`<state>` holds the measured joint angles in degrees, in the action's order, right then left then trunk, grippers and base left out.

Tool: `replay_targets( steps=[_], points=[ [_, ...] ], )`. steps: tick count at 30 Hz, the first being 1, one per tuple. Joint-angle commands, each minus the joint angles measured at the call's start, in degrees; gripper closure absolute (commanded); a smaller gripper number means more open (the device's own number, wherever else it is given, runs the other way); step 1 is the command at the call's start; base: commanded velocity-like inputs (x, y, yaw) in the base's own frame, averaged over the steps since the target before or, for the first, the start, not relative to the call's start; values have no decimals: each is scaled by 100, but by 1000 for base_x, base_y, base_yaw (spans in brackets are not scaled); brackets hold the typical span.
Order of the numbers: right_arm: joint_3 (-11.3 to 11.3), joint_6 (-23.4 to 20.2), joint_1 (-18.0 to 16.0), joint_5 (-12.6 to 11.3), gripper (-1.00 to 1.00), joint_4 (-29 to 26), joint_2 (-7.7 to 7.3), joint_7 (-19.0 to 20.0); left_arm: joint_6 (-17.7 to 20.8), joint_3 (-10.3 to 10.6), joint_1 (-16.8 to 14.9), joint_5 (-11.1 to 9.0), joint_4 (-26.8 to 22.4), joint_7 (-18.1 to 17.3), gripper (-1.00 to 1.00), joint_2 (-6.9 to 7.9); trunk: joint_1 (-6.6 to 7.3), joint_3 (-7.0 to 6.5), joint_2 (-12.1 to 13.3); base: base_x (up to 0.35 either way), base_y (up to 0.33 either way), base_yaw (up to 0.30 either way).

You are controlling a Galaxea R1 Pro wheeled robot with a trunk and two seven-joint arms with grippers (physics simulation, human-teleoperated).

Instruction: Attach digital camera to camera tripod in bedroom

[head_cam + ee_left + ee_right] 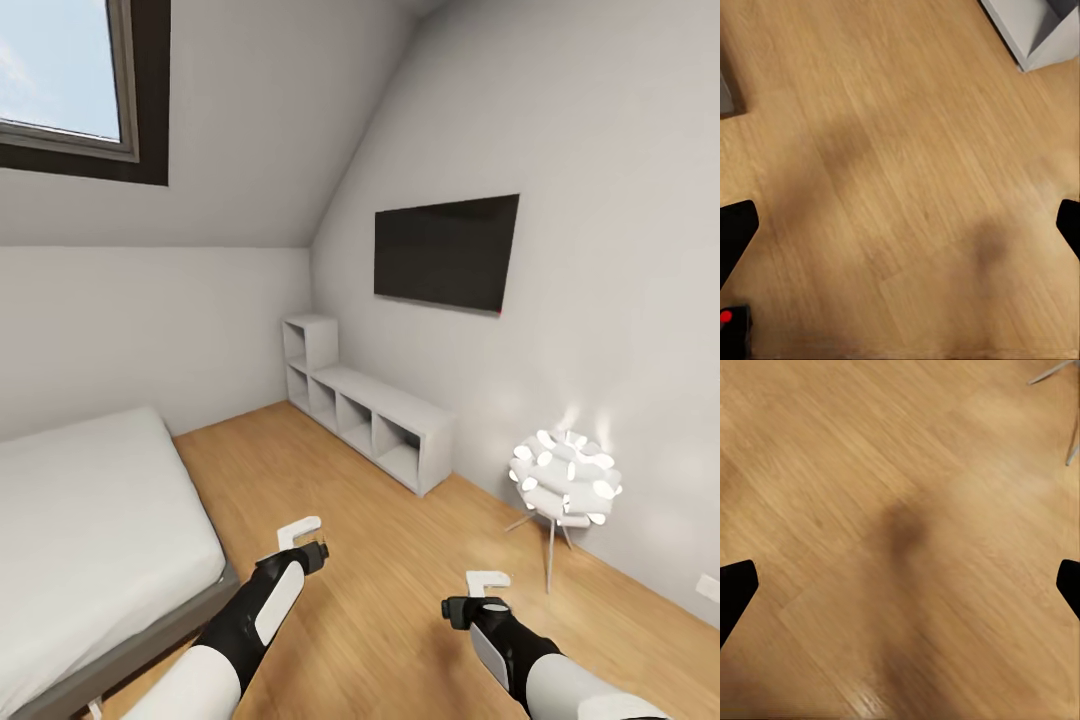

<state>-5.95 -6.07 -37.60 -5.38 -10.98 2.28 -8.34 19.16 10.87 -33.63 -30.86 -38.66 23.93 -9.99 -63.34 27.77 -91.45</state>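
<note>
Two end effectors, left (300, 532) and right (487, 580), hang released and empty over the plank floor (400, 560). Bed (90, 520) beside, lamp (565, 478) and shelf unit (375, 415) beyond. Camera and tripod unseen here; you should turn slowly, scanning the bedroom.

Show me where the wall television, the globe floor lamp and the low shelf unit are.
television (447, 252), head view, screen centre
floor lamp (565, 477), head view, white globe
shelf unit (385, 397), head view, top panel
</note>
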Motion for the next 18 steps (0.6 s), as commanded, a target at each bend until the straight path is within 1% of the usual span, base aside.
replay_targets(
  steps=[1, 4, 5, 8, 10, 11, 12, 14, 15, 17, 18],
  points=[
    [-52, -48, -2, -55, -100, -12, -3, -2, 93, 24, -3, -50, -12, 50, -100, 6, -22, 25, -45, 0, 0, 0],
    [-63, -165, -2, -52, -100, -10, -3, 74, 292, 22, -5, -46, -16, 51, -100, 9, -88, 79, -165, 0, 0, 0],
    [-70, -294, -2, -51, -100, -16, -7, 116, 396, 21, -7, -41, -18, 51, -100, 12, -110, 97, -206, 0, 0, 0],
    [-68, -321, -2, -51, -100, -17, -8, 124, 422, 10, -8, -38, -18, 51, -100, 13, -176, 151, -326, 0, 0, 0],
    [-61, -329, -2, -49, -100, -21, -8, 128, 434, -40, -6, -35, -18, 51, -100, 14, -220, 186, -406, 0, 0, 0],
    [-59, -330, -2, -46, -100, -33, -8, 126, 439, -90, -7, -35, -17, 51, -100, 16, -242, 204, -446, 0, 0, 0],
    [-51, -327, -2, -44, -100, -70, -9, 115, 448, -202, -8, -34, -13, 51, -100, 19, -264, 222, -486, 0, 0, 0],
    [-38, -317, -2, -43, -100, -112, -10, 103, 455, -295, -6, -34, -12, 51, -100, 21, -308, 258, -566, 0, 0, 0],
    [-27, -309, -2, -46, -100, -174, -18, 91, 461, -406, -5, -34, -11, 51, -100, 25, -330, 276, -607, 0, 0, 0],
    [-34, -287, -2, -44, -100, -243, -24, 70, 468, -509, -6, -31, -12, 51, -100, 27, -374, 312, -687, 0, 0, 0],
    [-40, -232, -2, -39, -100, -336, -35, 57, 477, -629, -5, -28, -19, 51, -100, 38, -396, 330, -727, 0, 0, 0]
  ],
)
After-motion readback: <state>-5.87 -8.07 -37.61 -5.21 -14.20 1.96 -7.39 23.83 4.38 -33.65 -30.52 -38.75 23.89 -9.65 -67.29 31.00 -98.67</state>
